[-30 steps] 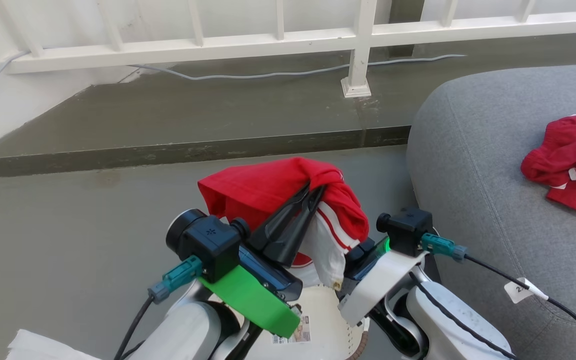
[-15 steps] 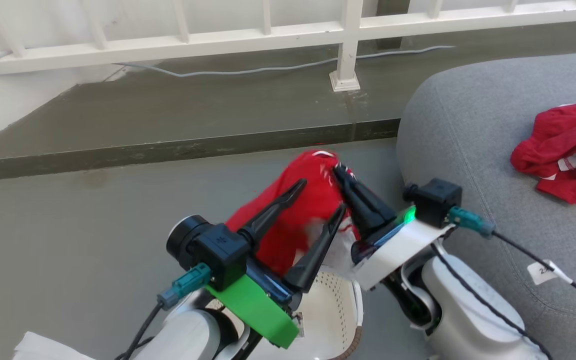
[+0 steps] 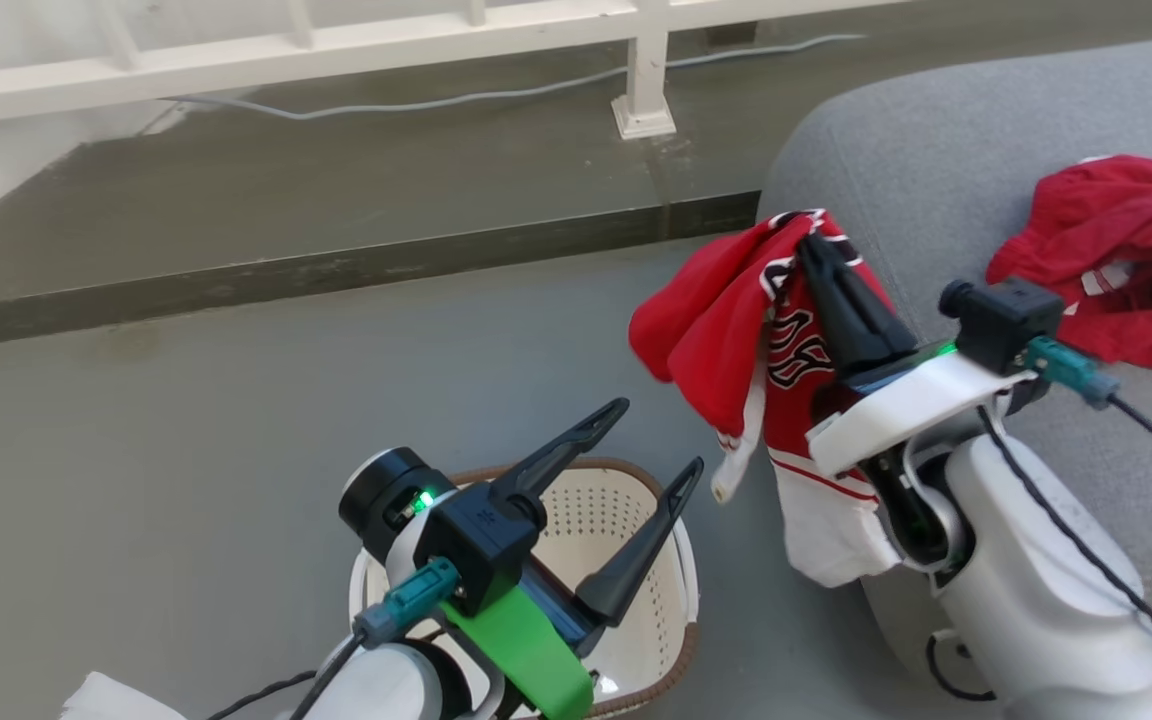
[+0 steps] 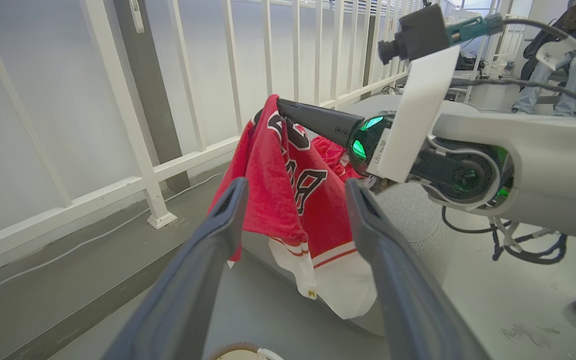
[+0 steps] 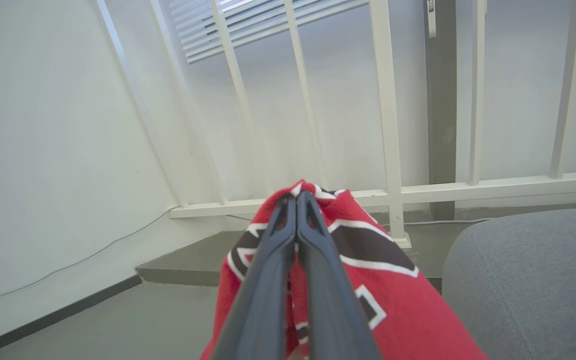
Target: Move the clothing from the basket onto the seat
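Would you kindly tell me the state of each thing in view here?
Left gripper, open, empty, above the basket.
Right gripper, shut on the held jersey.
Held jersey, hanging beside the seat.
Other garment, crumpled on the seat.
Basket, upright; no clothing visible inside.

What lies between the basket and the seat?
Head view: bare floor between basket and seat; the red garment hangs above it from the right hand.
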You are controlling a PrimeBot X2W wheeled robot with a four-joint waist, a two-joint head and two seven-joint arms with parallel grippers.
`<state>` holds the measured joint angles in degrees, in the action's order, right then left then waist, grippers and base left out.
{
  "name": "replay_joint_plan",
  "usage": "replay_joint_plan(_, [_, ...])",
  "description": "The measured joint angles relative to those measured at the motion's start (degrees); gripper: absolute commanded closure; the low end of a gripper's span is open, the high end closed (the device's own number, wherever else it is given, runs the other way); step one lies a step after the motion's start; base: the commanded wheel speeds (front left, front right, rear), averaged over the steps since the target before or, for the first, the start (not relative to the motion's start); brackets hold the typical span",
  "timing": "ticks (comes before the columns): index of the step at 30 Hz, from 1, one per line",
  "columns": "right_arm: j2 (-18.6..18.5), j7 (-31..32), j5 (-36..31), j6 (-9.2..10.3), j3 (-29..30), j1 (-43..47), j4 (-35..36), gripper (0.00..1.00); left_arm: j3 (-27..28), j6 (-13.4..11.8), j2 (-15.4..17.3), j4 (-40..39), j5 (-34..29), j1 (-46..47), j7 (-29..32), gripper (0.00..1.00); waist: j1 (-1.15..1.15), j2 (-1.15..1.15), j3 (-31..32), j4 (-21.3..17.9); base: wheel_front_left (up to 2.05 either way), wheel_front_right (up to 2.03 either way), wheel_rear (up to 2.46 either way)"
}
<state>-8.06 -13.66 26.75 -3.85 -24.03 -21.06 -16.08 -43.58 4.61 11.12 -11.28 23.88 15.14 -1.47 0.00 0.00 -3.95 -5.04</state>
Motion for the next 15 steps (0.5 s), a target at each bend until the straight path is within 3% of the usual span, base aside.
replay_joint_plan(15, [-1.55,-0.51,0.37,2.31,6.66,-1.04,-0.63,1.0,-1.25,0.43,1.75,-0.49,-1.37,0.01,2.03,0.0,0.0,0.0,-4.51,-6.39,0.0,0.0,0.0])
